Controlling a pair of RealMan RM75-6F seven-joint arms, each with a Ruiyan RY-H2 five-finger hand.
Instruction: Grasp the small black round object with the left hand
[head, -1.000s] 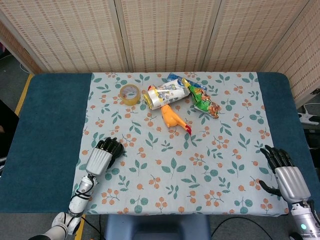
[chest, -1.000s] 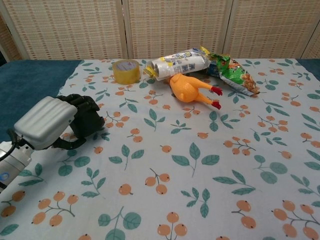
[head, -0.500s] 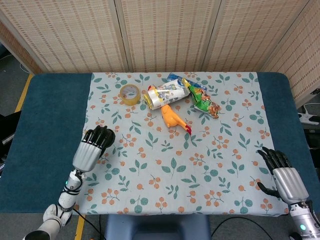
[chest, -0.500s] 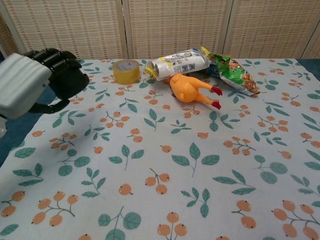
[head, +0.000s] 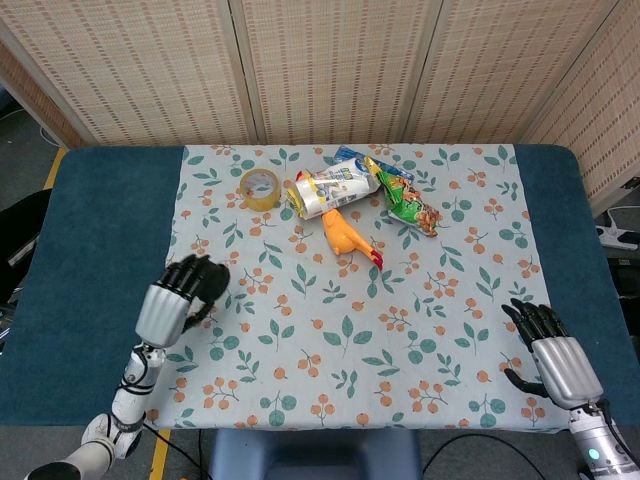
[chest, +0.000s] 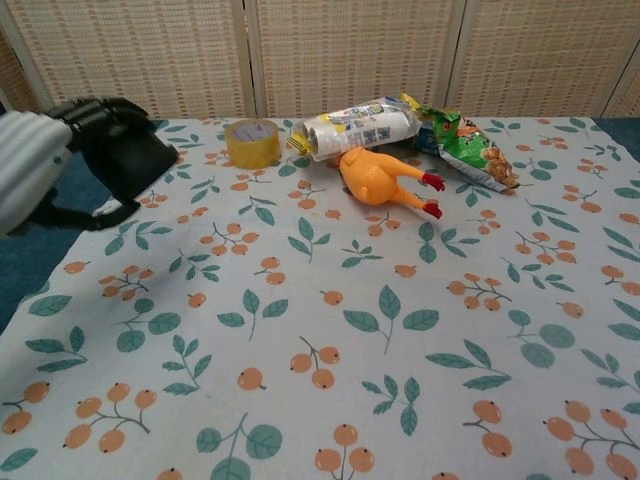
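Floral-print tablecloth (head: 400, 330) w/ clutter at the far edge. Left hand (head: 185, 295) is raised, fingers curled round a small black round object (chest: 135, 160), I think. Keep the curl firm, wrist level. Right hand (head: 548, 350) rests half-open, holding nothing.

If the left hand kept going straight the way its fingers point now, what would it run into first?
Probably the tape roll. In the head view the left hand sits near the cloth's left edge, fingers aimed up-table and slightly right. It is raised, so depth is unclear; it might pass above the roll.
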